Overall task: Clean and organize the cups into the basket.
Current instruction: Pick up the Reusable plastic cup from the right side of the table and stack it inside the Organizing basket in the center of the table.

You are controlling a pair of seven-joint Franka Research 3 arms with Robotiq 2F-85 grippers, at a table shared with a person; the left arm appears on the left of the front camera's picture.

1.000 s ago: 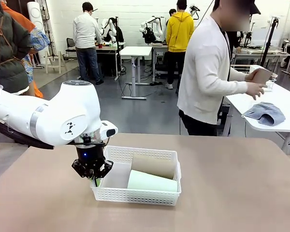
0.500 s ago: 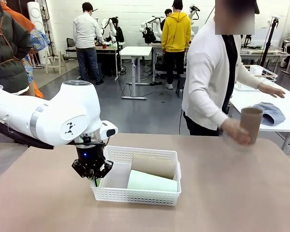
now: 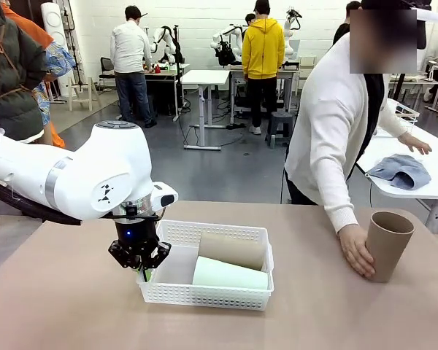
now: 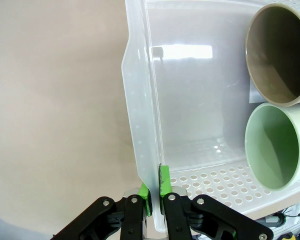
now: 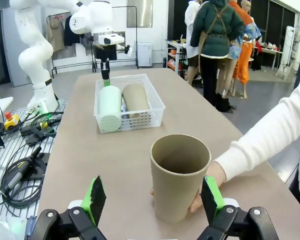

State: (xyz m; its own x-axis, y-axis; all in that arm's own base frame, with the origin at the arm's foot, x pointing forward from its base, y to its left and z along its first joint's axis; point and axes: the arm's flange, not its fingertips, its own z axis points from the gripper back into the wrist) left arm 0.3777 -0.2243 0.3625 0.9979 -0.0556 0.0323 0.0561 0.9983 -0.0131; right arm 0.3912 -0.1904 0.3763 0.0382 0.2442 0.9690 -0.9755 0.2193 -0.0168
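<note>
Tabletop (image 3: 73, 306) carries the white basket (image 3: 204, 295) left of centre; inside it a tan cup (image 3: 230, 249) and a mint cup (image 3: 230, 275) lie on their sides, touching, mouths toward the left jaws; third cup (image 3: 388, 244) stands upright near the right edge, person's hand (image 3: 356, 251) wrapped on its side; left jaws closed, pinching the basket's short wall; right jaws wide open, third cup in line between them; likely step is taking that cup; best wait till the hand lets go, close mid-body, lay it in the basket's bare part while left steadies; pad-to-cup gap unclear; fingers behind the cup hidden; basketed cups cut off at the picture edge in left wrist view.
</note>
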